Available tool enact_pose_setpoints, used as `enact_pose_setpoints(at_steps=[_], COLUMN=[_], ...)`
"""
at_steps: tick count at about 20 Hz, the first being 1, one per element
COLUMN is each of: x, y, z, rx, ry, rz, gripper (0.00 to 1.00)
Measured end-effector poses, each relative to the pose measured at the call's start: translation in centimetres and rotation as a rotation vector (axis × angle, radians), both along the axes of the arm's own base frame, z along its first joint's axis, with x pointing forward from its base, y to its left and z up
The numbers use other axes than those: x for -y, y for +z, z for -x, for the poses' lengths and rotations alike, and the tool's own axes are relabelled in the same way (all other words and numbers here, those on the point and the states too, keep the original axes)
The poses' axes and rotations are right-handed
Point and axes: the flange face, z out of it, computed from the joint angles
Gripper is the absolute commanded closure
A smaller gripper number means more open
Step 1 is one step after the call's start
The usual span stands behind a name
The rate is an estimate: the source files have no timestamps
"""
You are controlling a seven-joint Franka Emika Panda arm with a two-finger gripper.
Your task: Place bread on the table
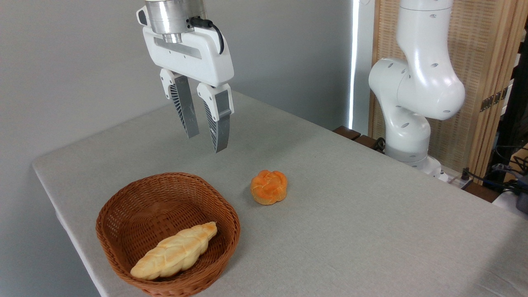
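Note:
The bread (175, 251), a long pale-yellow braided loaf with a golden crust, lies slanted inside the brown wicker basket (119, 208) at the front left of the table (350, 214). My gripper (207, 142) hangs in the air well above and behind the basket, pointing down. Its two ribbed fingers (185, 109) stand wide apart with nothing between them, so it is open.
A small round orange knotted bun (269, 187) sits on the grey cloth just right of the basket. The arm's white base (412, 103) rises at the table's far right edge. A grey wall stands behind; cables and a wooden screen are at the right.

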Motion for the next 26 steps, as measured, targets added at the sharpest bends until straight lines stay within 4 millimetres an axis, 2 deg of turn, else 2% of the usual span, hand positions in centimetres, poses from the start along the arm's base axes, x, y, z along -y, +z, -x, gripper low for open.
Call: enact_pose_setpoints(at_steps=[19, 26], x=[-0.1, -0.1], y=[0.8, 1.6], z=[0.3, -0.4], rx=[0.016, 0.104], ry=[0.001, 0.003], rz=[0.002, 0.017], gripper=[0.0, 0.0])
